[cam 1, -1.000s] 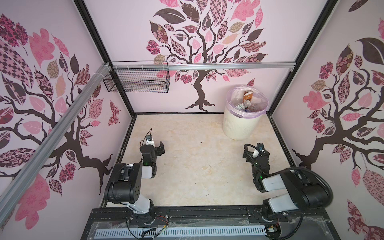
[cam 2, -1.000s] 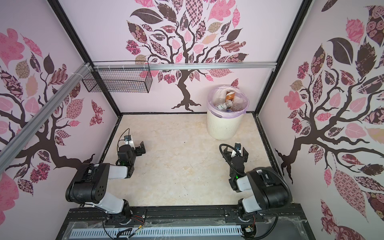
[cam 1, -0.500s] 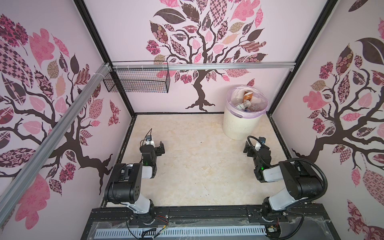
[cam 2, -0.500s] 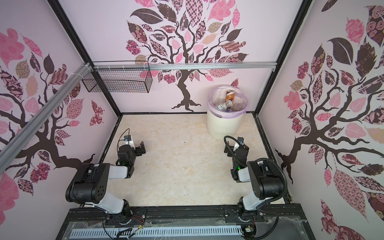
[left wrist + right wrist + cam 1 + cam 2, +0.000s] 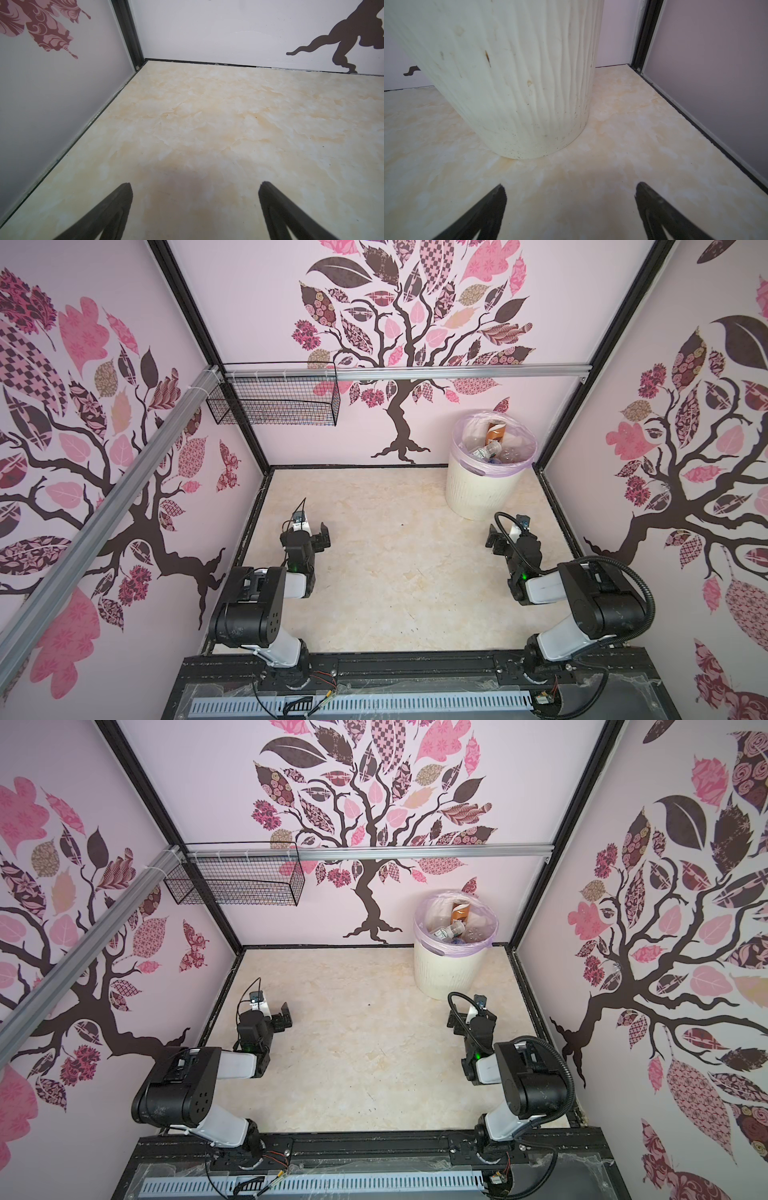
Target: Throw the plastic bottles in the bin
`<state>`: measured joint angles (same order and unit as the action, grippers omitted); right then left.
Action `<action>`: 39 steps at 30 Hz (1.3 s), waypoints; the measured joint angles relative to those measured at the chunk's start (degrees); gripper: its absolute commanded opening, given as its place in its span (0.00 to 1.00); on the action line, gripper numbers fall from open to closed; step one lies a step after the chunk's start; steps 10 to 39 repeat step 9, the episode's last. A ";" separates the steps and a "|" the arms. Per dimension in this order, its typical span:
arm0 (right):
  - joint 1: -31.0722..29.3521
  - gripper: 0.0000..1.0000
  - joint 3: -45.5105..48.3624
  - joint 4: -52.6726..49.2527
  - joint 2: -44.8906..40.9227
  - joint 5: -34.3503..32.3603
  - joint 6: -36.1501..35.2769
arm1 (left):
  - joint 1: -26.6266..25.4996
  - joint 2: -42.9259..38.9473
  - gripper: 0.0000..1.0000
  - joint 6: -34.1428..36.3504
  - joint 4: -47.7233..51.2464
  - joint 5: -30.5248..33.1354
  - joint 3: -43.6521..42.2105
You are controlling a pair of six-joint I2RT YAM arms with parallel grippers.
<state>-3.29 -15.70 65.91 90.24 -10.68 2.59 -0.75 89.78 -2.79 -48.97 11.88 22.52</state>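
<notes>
Leftmost, the black wire basket (image 5: 274, 406) hung from the rail in the back corner. Next, the left gripper (image 5: 195, 187) sat low over the marbled floor (image 5: 407, 572), fingers spread wide, holding nothing. Further right, the right gripper (image 5: 570, 187) was likewise spread and held nothing, facing the bin (image 5: 478, 493) close ahead. The plastic bottles (image 5: 492, 443) lay piled inside the bin, by the back right corner.

Right end effector (image 5: 570, 188) perhaps slightly nearer bin (image 5: 517, 83)
</notes>
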 measured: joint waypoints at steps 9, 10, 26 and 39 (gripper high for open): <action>0.00 1.00 0.00 -0.24 0.00 0.04 0.00 | 0.42 0.00 0.98 -0.02 0.02 -0.72 0.00; 0.00 1.00 0.00 -0.24 0.00 0.04 0.00 | 0.42 0.00 0.98 -0.02 0.02 -0.72 0.00; 0.00 1.00 0.00 -0.24 0.00 0.04 0.00 | 0.42 0.00 0.98 -0.02 0.02 -0.72 0.00; 0.00 1.00 0.00 -0.24 0.00 0.04 0.00 | 0.42 0.00 0.98 -0.02 0.02 -0.72 0.00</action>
